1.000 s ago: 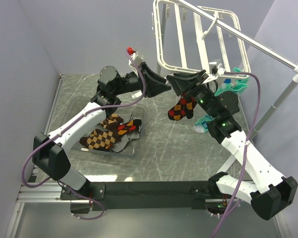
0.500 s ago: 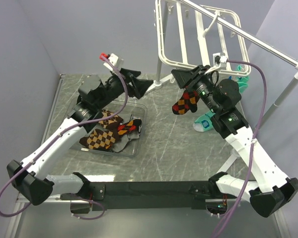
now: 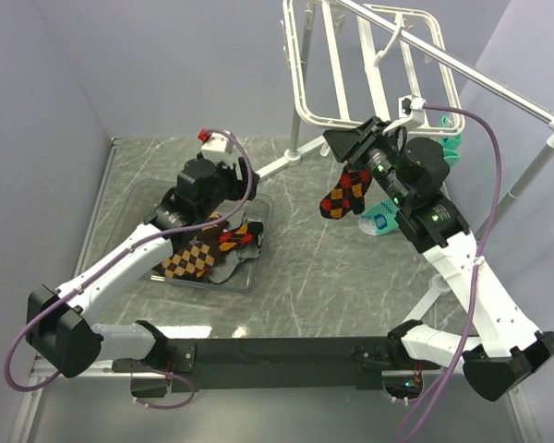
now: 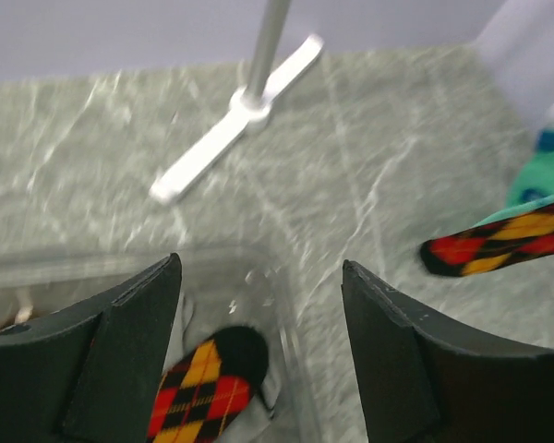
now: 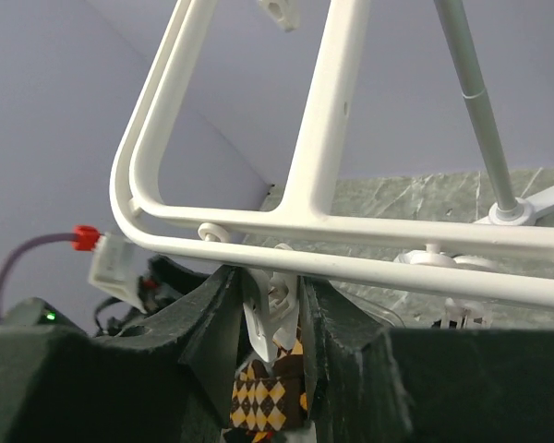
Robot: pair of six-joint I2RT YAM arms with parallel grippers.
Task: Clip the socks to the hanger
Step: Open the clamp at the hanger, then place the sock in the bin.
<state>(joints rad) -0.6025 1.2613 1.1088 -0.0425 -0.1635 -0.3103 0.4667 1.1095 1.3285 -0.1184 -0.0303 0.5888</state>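
Right wrist view: right gripper (image 5: 275,284) has its fingers drawn nearly together, and between them sits a white clip (image 5: 263,323) of the hanger (image 5: 332,138), with no sock in it. An argyle sock hangs separately, farther back under the gripper. The hanger rim runs just above and beyond the tips. Left gripper (image 4: 258,268) is wide open and empty. A second argyle sock (image 4: 208,383) lies below and between its fingers, inside the clear tray (image 3: 223,281). A mint sock (image 3: 379,224) hangs from the hanger, lower than the right fingers. Judgement: the right gripper holds an empty clip while the left goes to the tray for the next sock, with several more to go. Risks:
- If the clip has not closed on the cuff, opening the right fingers drops the sock.
- The hanger hangs free, so a sideways pull on retreat could swing it.
- The left fingers could catch the tray wall or pinch two socks at once.
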